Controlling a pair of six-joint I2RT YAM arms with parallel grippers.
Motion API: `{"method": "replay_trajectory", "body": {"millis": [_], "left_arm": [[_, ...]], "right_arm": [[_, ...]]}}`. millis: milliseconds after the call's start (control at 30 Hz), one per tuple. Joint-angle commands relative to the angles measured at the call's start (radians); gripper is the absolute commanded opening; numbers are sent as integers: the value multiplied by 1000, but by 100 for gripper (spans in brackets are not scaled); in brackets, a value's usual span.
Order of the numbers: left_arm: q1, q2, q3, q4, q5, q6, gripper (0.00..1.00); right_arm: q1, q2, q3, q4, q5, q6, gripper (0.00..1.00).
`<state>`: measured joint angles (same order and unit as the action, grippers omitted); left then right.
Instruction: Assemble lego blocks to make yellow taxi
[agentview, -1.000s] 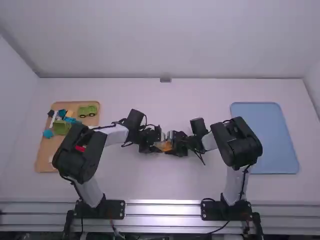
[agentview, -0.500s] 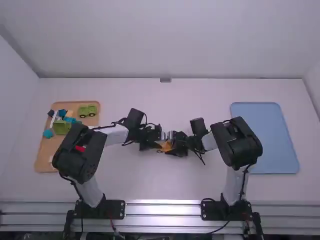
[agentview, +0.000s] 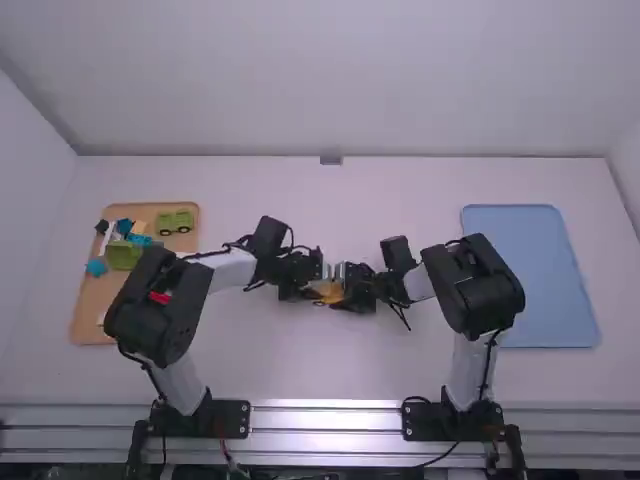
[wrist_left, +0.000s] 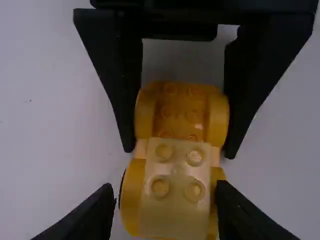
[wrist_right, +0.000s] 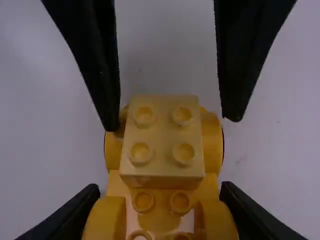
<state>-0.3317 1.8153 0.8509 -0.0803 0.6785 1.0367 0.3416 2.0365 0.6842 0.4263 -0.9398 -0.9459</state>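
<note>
Near the table's middle, my left gripper (agentview: 312, 280) and right gripper (agentview: 350, 286) face each other at the yellow car body (agentview: 332, 293). In the left wrist view, a cream two-by-two block (wrist_left: 175, 200) sits on the car body (wrist_left: 181, 112), at the end by my left gripper (wrist_left: 167, 200). Its fingers stand apart around that end, with a thin gap at one side. The right wrist view shows the same cream block (wrist_right: 162, 135) beyond my right gripper (wrist_right: 160, 202), which is shut on the orange-yellow car body (wrist_right: 162, 212) at its sides.
A wooden tray (agentview: 90, 318) at the left holds a green vehicle (agentview: 176, 221), an olive-green piece (agentview: 123, 255), a red piece (agentview: 160, 297) and several blue blocks, partly under the left arm. A blue tray (agentview: 530, 275) lies at the right, beside the right arm.
Around the car, the left gripper has shifted slightly, and a wheel at the car's lower edge has come into view. Both arms otherwise stay in place.
</note>
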Motion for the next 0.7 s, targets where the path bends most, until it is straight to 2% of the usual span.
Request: {"method": "replay_trajectory", "body": {"millis": [0,200,367,467,533,567,600,667], "left_arm": [[-1,0,-7,-9,-70,8,53],[9,-50,-7,-21,-56,0,52],[4,-93,-7,-6,47,1,57],[4,-91,-8,-2,116,1,42],[4,-91,-9,-6,119,0,17],[4,-91,-9,-6,120,0,15],[4,-91,-14,-3,127,1,2],[5,-91,-34,16,126,0,2]], "right_arm": [[6,12,-11,-15,16,6,57],[6,12,-11,-15,18,7,57],[6,12,-11,-15,16,6,57],[6,12,-11,-15,16,7,57],[6,12,-11,-15,16,6,57],[6,12,-11,-15,16,6,57],[6,12,-11,-15,17,6,57],[6,12,-11,-14,13,5,57]]}}
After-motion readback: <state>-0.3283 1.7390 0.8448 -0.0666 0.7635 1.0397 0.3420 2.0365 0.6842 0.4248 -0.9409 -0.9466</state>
